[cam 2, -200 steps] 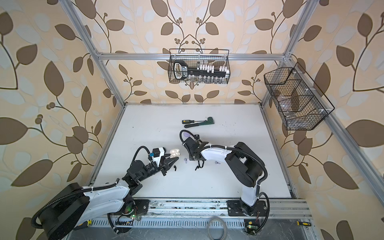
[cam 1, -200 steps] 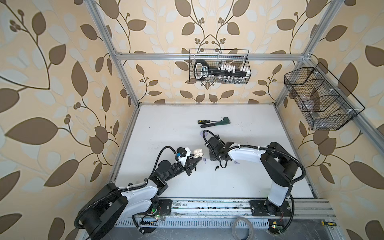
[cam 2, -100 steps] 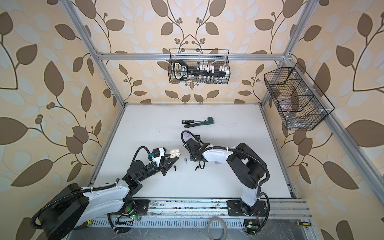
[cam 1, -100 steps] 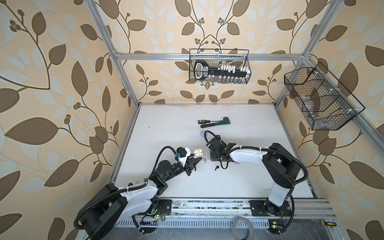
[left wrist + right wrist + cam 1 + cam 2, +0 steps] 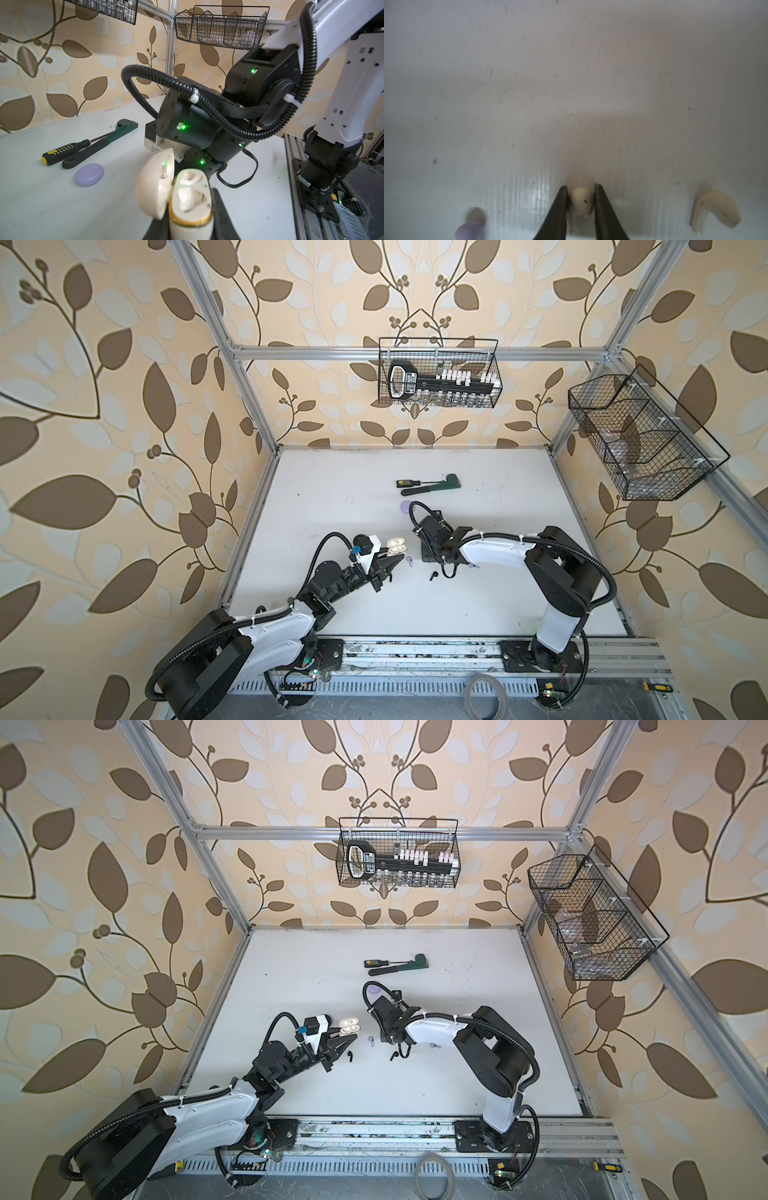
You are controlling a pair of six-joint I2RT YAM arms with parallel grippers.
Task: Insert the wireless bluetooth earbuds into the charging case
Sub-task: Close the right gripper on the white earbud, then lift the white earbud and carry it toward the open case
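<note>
White counter (image 5: 332, 506) shows an early stage: the left hand (image 5: 390, 562) clamps the open cream charging case (image 5: 187, 199), both sockets apparently empty, while the right hand (image 5: 581, 192) pinches one white earbud (image 5: 582, 204) lying on it, the second white earbud (image 5: 714, 209) loose alongside.

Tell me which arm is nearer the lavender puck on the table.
Right. The right arm has its wrist right beside the lavender puck, right gripper pinching a white earbud just in front. The left arm ends farther forward, left gripper holding the open charging case.
</note>
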